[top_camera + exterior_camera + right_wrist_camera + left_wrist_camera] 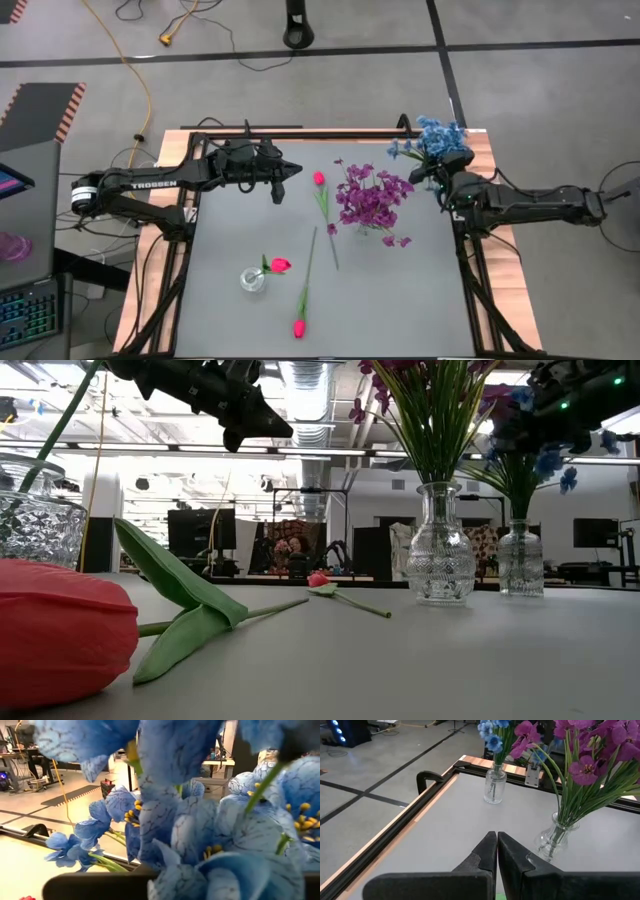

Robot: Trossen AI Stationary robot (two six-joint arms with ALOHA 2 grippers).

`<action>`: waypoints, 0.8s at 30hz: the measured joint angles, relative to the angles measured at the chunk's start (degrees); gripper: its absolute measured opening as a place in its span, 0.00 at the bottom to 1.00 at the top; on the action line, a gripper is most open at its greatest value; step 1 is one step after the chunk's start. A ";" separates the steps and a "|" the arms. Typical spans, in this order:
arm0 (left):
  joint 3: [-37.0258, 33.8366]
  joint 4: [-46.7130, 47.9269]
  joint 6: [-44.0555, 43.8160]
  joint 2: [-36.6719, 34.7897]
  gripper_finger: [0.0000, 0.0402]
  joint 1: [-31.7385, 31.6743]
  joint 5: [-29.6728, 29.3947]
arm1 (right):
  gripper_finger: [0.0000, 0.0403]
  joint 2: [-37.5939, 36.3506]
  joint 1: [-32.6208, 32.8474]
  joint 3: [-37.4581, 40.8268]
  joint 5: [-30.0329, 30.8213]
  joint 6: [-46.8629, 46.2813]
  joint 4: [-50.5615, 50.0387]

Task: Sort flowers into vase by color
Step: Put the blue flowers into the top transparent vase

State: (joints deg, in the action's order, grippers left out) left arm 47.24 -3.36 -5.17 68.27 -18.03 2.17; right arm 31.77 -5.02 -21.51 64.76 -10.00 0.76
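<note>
My left end effector hangs clenched and empty above the far left of the surface; in its wrist view the two fingers meet tip to tip. My right end effector is at the far right corner, pressed in among the blue flowers; blossoms fill its wrist view, so I cannot tell whether it is clenched or released.

Three glass vases stand on the surface:
- blue vase, far right corner, holding the blue bunch;
- purple vase, near the middle, holding the purple flowers;
- third vase, near left, holding one red tulip.

Two red tulips lie loose on the surface: one far of centre, beside the purple vase, and one at the near edge, its bud toward the near side. Their thin green stems lie between the two buds.
</note>
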 joint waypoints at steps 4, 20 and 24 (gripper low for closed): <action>0.00 0.00 0.00 0.00 0.00 -0.01 0.00 | 0.15 0.04 0.00 0.14 -0.19 0.49 2.34; 0.00 0.00 -0.03 0.00 0.00 -0.01 0.00 | 0.53 -0.33 1.16 -5.10 -0.34 4.48 1.03; 0.00 0.00 -0.02 0.00 0.00 0.01 0.00 | 0.57 -0.33 2.21 -8.16 -0.33 4.49 -3.11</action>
State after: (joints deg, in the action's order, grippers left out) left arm 47.24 -3.36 -5.19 68.27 -18.02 2.17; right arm 31.44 -2.80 -29.66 64.44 -5.50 -2.35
